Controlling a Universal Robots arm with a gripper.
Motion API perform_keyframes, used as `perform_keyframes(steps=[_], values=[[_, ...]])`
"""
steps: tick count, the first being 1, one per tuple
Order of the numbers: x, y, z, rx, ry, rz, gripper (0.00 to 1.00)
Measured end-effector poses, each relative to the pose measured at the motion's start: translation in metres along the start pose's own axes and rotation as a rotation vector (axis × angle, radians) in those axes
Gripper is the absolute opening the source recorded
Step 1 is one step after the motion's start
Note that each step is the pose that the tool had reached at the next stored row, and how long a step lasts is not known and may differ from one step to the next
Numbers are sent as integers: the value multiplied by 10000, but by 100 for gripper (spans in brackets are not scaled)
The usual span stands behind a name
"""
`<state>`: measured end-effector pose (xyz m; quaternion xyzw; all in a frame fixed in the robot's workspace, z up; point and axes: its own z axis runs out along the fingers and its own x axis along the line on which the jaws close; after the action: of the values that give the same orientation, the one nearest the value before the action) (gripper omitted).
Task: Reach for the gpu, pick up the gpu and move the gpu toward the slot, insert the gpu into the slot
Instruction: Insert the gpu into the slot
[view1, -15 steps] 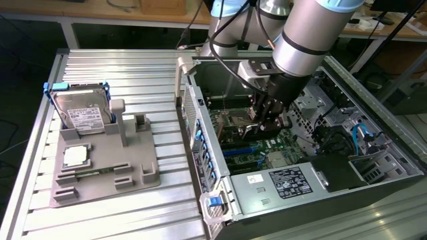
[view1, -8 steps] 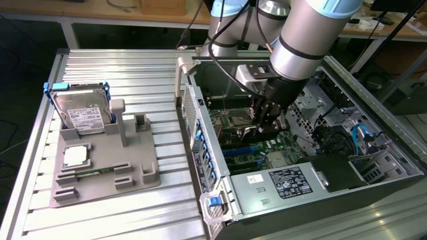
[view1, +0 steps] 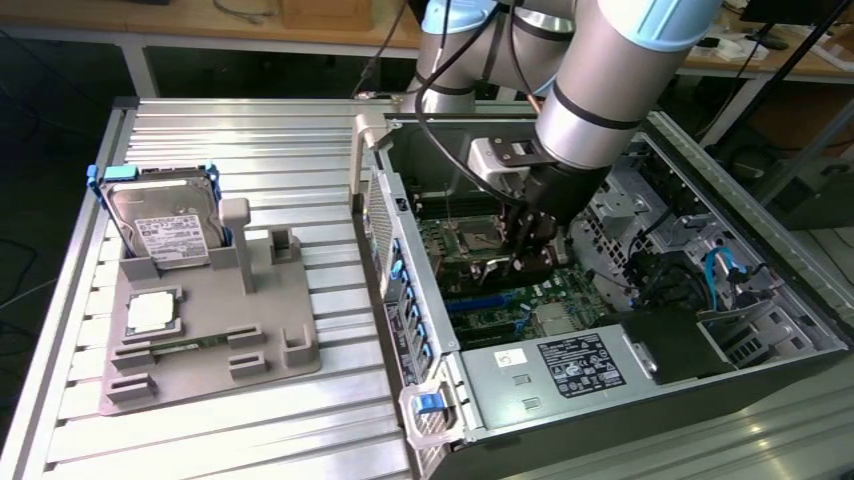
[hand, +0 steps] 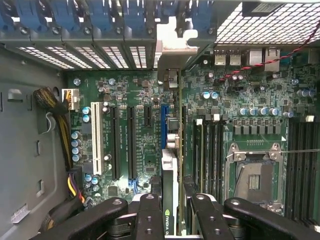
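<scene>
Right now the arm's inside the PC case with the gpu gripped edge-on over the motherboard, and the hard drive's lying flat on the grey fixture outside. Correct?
Nearly. The hard drive isn't lying flat: the exterior view shows it standing upright in the grey fixture. The rest holds: the gripper is inside the PC case, its jaws closed on the gpu, held edge-on over the motherboard, as the wrist view shows.

Green motherboard (hand: 145, 100); blue slot (hand: 163, 127); gpu (hand: 170, 175) dark with silver bracket; black tool (hand: 172, 215); silver hard drive (view1: 167, 225), blue clips.
</scene>
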<state>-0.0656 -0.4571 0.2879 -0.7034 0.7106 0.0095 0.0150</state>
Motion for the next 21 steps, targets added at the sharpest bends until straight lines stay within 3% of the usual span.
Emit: perform_keyframes(steps=[21], values=[[2, 25, 41, 0, 0, 1, 27]])
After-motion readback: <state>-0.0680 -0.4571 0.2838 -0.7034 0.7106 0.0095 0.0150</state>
